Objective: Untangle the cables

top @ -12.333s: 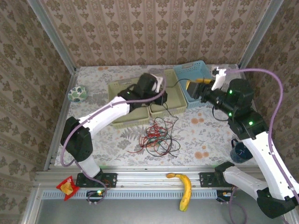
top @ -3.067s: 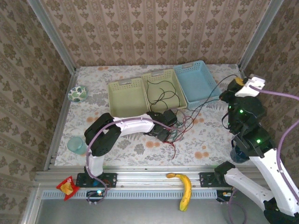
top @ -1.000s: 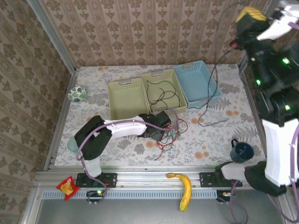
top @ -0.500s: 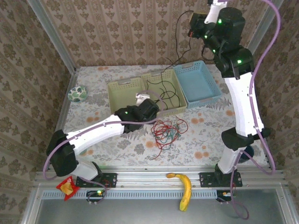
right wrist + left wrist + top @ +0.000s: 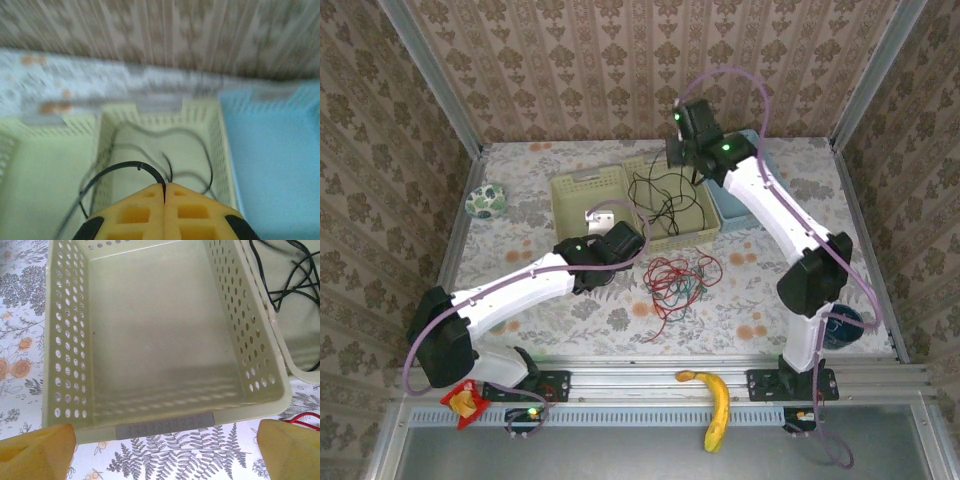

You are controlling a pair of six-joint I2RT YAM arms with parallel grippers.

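My right gripper (image 5: 164, 192) is clenched, its yellow fingers pressed flat together, and the black cable (image 5: 117, 169) comes out from between their tips. It arcs off to the left and drops into the middle basket (image 5: 222, 145), where the rest of it lies in loose loops. That pinch is plain from my right wrist. From the top camera I can see the loops in the basket below my right arm, but the fingers are too small there to judge. The blue basket (image 5: 270, 150) sits against the middle basket's right side. My left gripper (image 5: 162, 452) is released, fingers spread wide, hanging at the near rim of the left basket (image 5: 67, 340). I look straight down into that basket between its perforated walls. The left wrist view also catches part of the black cable past the basket's right wall, and a sliver of the red cable (image 5: 300, 416) low at the right. The top camera gives the layout — the red cable and the green cable (image 5: 688, 288) lie tangled together on the table (image 5: 530, 165), just in front of the middle basket and near the middle of the surface.
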